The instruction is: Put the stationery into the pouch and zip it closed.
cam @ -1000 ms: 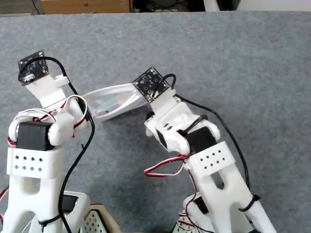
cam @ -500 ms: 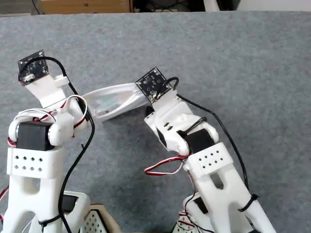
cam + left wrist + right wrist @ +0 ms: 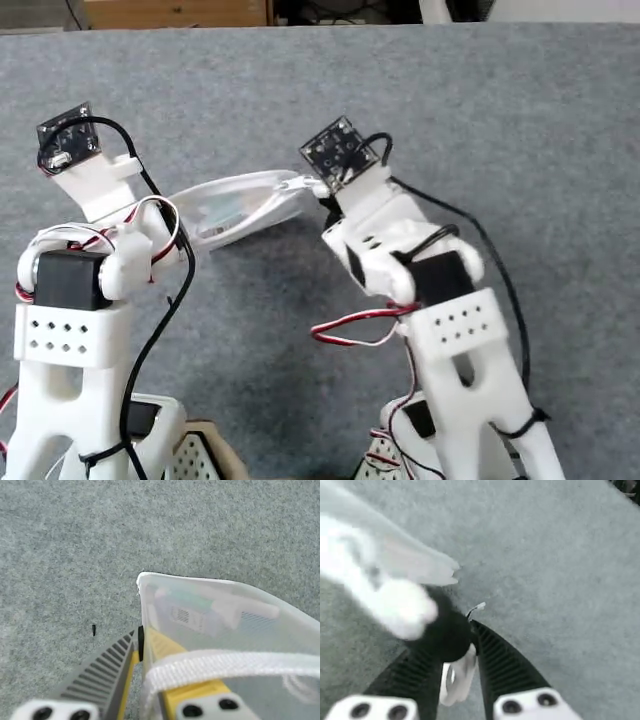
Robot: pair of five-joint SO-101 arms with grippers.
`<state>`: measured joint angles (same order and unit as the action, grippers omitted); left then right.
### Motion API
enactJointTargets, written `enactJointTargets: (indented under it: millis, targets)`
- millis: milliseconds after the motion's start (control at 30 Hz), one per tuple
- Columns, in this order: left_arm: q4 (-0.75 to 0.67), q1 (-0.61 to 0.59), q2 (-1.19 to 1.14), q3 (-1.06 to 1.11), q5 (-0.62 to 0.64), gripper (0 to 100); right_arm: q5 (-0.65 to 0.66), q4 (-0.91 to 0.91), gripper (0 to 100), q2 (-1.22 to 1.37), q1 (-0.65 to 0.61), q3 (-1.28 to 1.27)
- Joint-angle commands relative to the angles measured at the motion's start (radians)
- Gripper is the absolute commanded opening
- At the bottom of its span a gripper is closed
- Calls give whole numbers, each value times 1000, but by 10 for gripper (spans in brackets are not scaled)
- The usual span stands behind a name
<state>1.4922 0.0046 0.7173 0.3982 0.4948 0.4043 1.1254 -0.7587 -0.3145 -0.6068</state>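
1. the pouch (image 3: pixel 240 205) stretches between the two arms over the grey mat (image 3: pixel 500 110). its long axis runs side to side, and its right end sits a little farther from the arm bases than its left end.
2. the left gripper (image 3: pixel 140 647) is clamped on the pouch's left end, with the edge pinched between its fingers. the stationery (image 3: pixel 200 612) shows through the wall, already inside.
3. the right gripper (image 3: pixel 462 645) is at the opposite, right end, closed on a white zip tab (image 3: pixel 455 680).
4. any zip travel left probably runs along the long axis, rightward and away from the left gripper, which anchors the pouch. the right arm is nearer the tab.
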Motion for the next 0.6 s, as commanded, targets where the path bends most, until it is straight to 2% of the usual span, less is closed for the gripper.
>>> enactJointTargets:
  millis: [0,567]
  targets:
    - [-17,-1,-14,13,8,30,8,127,12,-18,9,206]
    - [-15,-2,-14,7,3,30,9,489,12,-18,9,779]
